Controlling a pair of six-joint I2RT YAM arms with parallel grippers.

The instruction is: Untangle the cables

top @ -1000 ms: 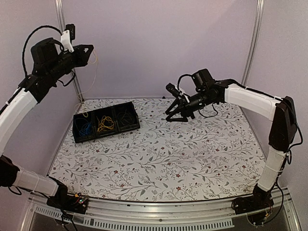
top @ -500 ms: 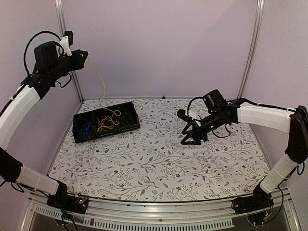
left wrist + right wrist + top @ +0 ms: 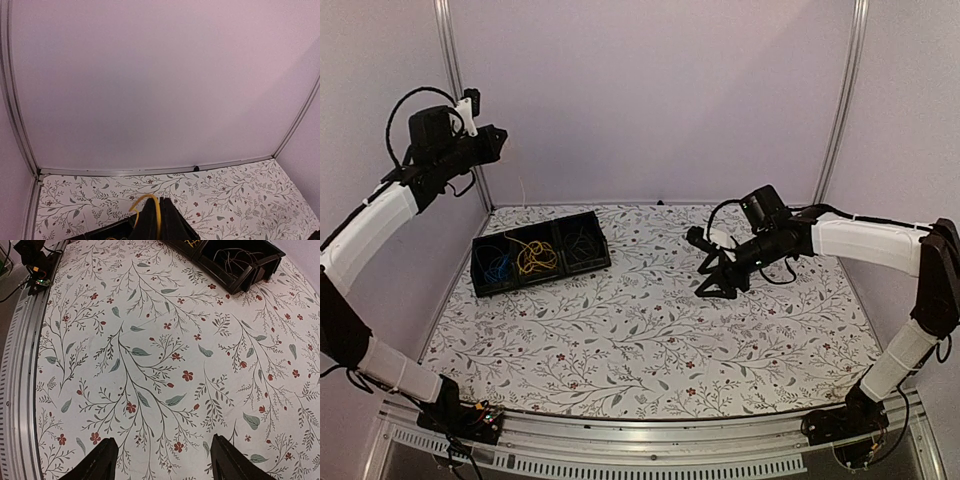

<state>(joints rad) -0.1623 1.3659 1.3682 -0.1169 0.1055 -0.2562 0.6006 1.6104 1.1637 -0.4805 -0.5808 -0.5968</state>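
Observation:
A black three-part tray (image 3: pixel 598 262) stands at the table's back left. It holds a blue cable (image 3: pixel 497 266) in its left part, a yellow cable (image 3: pixel 535 258) in the middle and a dark cable (image 3: pixel 582 245) on the right. My left gripper (image 3: pixel 500 135) is high above the tray near the left wall. In the left wrist view it (image 3: pixel 160 220) is shut on a strand of the yellow cable (image 3: pixel 149 197). My right gripper (image 3: pixel 714 282) is open and empty just above the table, right of centre. Its spread fingers (image 3: pixel 106 460) show over bare cloth.
The table has a floral cloth (image 3: pixel 650 330). The tray's right corner with the dark cable (image 3: pixel 235 257) shows at the top of the right wrist view. A metal rail (image 3: pixel 620 455) runs along the near edge. Walls and posts close the back and sides.
The lifted yellow loops have settled back into the tray's middle part. My left gripper has shifted slightly lower. My right gripper moved right and down a second ago and now holds still.

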